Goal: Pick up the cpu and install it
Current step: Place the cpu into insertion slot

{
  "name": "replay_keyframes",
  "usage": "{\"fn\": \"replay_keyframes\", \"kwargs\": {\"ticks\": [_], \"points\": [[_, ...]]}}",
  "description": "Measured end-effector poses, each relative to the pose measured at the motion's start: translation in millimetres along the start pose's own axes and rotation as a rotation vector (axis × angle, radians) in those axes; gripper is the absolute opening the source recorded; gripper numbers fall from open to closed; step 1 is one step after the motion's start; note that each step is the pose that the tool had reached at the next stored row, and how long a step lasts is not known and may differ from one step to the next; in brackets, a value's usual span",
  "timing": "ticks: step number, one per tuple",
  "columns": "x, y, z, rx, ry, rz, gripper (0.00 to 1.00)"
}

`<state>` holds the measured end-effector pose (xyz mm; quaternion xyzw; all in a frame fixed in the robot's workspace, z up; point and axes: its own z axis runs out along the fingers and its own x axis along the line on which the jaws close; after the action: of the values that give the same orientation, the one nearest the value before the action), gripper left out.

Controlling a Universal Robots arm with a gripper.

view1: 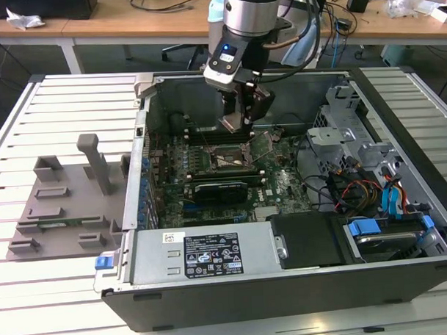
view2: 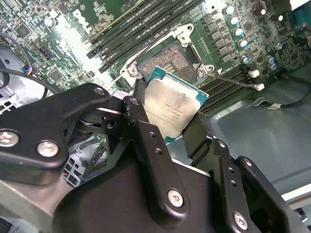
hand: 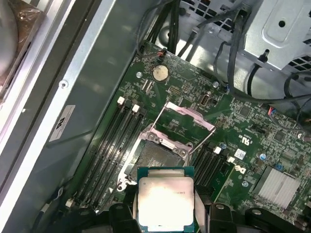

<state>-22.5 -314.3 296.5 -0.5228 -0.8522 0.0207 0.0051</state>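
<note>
step in hand: the carry-to-socket part of the install; pick-up looks done. the gripper [view1: 240, 121] hangs inside the open computer case [view1: 286, 290], above the motherboard [view1: 283, 187], w/ its two black fingers [view2: 146, 141] clamped on opposite edges of the cpu [view2: 171, 108]. the chip is off the board, silvery top facing the wrist cams, green edge showing round it. in both wrist views it sits just over and a bit to one side of the socket [hand: 156, 162], not yet in it. the socket is open: load plate [hand: 187, 119] swung up, lever [hand: 203, 140] released, contact bed bare. in the exterior view the grey tray [view1: 63, 210] lies outside the case, on the exterior view's left, well apart from the arm.

judgement: approx halfway, chip grabbed but not seated. seating calls for squaring the chip's edges to the socket frame and matching its orientation (notches/corner mark too small to tell here). it also calls for keeping the chip level & lowering straight w/o sliding, since the contacts would likely bend easily. the fingers need room beside the frame and the ram slots [hand: 114, 145] to let go.
</note>
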Motion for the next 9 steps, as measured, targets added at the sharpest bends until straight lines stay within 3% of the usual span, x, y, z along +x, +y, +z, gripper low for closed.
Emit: {"fn": "replay_keyframes", "kwargs": {"ticks": [9], "points": [[0.0,0.0,0.1,0.0018,0.0010,0.069,0.55]]}}
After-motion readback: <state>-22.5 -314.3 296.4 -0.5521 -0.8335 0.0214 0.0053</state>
